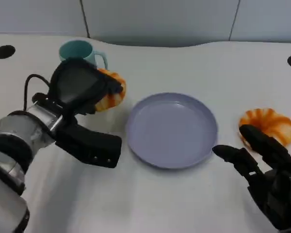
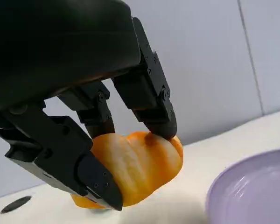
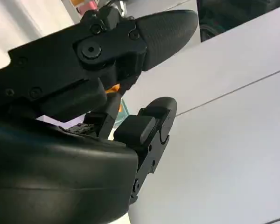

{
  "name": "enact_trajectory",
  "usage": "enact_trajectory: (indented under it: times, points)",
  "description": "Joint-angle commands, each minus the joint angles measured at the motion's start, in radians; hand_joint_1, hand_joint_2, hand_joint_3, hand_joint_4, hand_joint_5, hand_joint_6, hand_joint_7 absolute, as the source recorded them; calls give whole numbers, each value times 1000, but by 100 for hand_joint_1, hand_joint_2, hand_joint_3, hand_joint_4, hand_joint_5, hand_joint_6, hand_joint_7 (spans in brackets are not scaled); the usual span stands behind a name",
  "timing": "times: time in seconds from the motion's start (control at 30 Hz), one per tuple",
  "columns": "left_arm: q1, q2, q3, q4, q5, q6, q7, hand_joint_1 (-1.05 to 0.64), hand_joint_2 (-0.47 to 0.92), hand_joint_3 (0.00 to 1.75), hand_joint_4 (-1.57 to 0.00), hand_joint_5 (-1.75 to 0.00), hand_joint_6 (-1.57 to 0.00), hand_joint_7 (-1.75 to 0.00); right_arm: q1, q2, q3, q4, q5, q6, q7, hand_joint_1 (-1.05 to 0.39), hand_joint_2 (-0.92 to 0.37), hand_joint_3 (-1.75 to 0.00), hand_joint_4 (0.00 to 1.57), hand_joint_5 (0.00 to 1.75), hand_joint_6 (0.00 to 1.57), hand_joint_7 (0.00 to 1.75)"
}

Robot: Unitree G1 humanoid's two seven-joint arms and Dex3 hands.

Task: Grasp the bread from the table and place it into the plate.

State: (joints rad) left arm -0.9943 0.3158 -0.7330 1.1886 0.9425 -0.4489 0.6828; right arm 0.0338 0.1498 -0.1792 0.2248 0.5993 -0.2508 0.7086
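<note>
So the bread (image 2: 140, 170) is an orange-and-cream striped roll, and the left hand (image 1: 80, 92) has it clamped, fingers (image 2: 154, 105) pressing on one side and another black finger under it. In the left wrist view it sits just above the white table (image 1: 184, 194), over the far-left part, with its long axis running roughly toward the plate (image 1: 172, 130). The head view hides most of it behind the hand, so I can't tell the tilt exactly. Just behind it stands a teal mug (image 1: 80, 51), near the table's far edge. The lavender plate sits mid-table with nothing in it. A second bread roll (image 1: 267, 124) lies near the right edge, flat on the table. The right hand (image 1: 266, 167) hovers above the table beside it, fingers spread, holding nothing. No labels or writing that I can read.
</note>
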Motion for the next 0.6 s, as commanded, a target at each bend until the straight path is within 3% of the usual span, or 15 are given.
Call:
enact_trajectory:
  times: [0.03,0.1,0.17,0.27,0.37,0.43,0.47,0.57,0.6]
  points:
    - [-48,-6,-1,-12,10,-10,25,-1,70,0,-107,-78,-135,-3,-4,-1,-6,7,-4,-14,-9,-62,-92,-7,50,73,79,1]
    - [-57,-34,0,5,3,-22,25,-1,70,0,-108,-76,-135,-3,-3,5,-7,5,-1,-14,-11,-62,-92,-7,50,73,79,1]
    - [-68,-80,1,31,-8,-38,25,-5,70,0,-118,-60,-134,-1,0,14,-7,1,4,-15,-15,-61,-92,-7,49,73,78,1]
    - [-76,-121,-7,55,-2,-52,52,-7,69,0,-122,-58,-135,-1,4,23,-10,-6,9,-17,-17,-61,-92,-7,48,73,78,1]
    - [-80,-158,-18,75,7,-61,80,-5,68,0,-109,-107,-143,-4,3,28,-23,-3,30,-24,5,-60,-92,-7,48,74,78,1]
    - [-80,-173,-21,85,4,-65,72,-3,68,0,-101,-126,-145,-6,1,28,-30,2,33,-35,13,-60,-92,-7,47,74,78,0]
    - [-79,-182,-23,89,3,-69,68,-4,69,0,-99,-127,-143,-5,2,30,-33,0,36,-39,15,-60,-92,-8,47,74,78,0]
    - [-70,-201,-25,99,0,-85,71,-4,68,0,-106,-108,-140,-3,1,33,-39,3,42,-51,19,-59,-92,-10,46,75,77,0]
    - [-64,-209,-27,102,0,-86,78,-4,68,0,-109,-95,-137,-1,0,35,-40,5,45,-54,20,-59,-92,-11,45,75,76,0]
